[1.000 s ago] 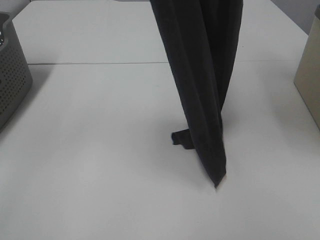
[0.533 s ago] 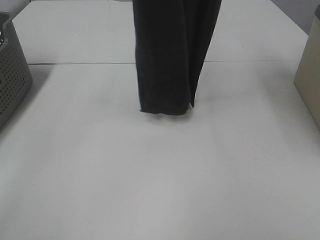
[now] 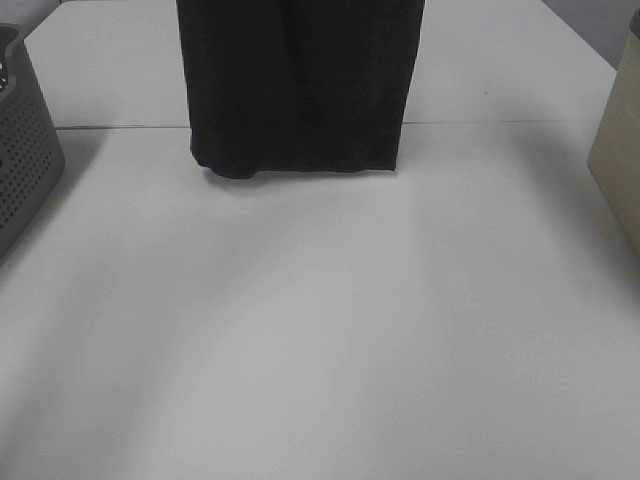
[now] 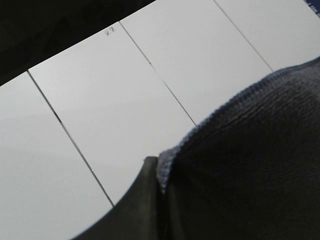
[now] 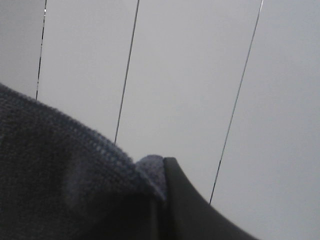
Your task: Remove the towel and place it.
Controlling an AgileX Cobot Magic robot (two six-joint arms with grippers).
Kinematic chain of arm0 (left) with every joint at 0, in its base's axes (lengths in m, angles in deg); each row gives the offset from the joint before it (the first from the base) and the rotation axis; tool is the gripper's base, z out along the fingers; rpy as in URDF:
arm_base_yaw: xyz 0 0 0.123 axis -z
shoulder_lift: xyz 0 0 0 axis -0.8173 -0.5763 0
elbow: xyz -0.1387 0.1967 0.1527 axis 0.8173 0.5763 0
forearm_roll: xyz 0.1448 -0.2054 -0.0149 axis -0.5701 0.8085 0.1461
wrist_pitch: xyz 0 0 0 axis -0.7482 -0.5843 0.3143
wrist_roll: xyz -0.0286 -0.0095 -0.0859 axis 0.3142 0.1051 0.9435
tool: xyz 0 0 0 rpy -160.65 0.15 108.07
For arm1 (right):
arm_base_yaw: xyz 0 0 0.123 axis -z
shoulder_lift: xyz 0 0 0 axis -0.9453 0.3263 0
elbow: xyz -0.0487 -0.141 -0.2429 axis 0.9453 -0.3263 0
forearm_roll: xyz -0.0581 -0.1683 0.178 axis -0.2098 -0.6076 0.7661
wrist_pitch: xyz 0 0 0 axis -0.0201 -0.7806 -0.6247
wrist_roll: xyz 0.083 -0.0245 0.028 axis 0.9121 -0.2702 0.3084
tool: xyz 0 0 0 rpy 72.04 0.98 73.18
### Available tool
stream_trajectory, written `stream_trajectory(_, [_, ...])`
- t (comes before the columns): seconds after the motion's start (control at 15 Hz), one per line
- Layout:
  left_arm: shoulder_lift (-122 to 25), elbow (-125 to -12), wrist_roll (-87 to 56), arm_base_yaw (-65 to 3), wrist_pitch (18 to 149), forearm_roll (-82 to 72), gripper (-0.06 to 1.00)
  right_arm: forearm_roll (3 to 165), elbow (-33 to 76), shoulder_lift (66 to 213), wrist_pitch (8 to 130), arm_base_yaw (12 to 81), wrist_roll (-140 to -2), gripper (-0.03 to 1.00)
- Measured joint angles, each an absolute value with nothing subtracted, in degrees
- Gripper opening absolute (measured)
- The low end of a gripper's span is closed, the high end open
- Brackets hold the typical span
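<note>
The towel (image 3: pixel 300 85), a dark charcoal cloth, hangs spread wide from above the frame's top edge in the high view, its lower hem lifted just above the white table (image 3: pixel 320 330). Neither gripper shows in that view. Up close in the left wrist view, my left gripper (image 4: pixel 161 172) is shut on a hemmed corner of the towel (image 4: pixel 250 165). Seen from the right wrist, my right gripper (image 5: pixel 159 175) is shut on another hemmed corner of the towel (image 5: pixel 60 175). Both wrist cameras face a white panelled surface with thin dark seams.
A grey perforated basket (image 3: pixel 25 150) stands at the table's left edge. A beige box (image 3: pixel 618 140) stands at the right edge. A seam in the table (image 3: pixel 110 127) runs across behind the towel's hem.
The towel has risen off the table and opened from a narrow twisted hang into a wide flat sheet, its hem moving up and to the left.
</note>
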State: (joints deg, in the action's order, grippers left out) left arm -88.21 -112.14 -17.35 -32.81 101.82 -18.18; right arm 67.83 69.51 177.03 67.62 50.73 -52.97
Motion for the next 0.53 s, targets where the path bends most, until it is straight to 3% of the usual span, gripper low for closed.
stream_trajectory(0.33, [-94.9, -114.8, -11.8, -35.2, 110.2, -18.8, 0.0, 67.5, 69.7, 181.9, 75.8, 50.7, -53.1, 0.01])
stream_trajectory(0.53, [-101.7, -125.4, -11.5, -35.7, 110.4, -19.2, 0.0, 67.4, 74.0, 184.7, 77.9, 50.8, -54.7, 0.01])
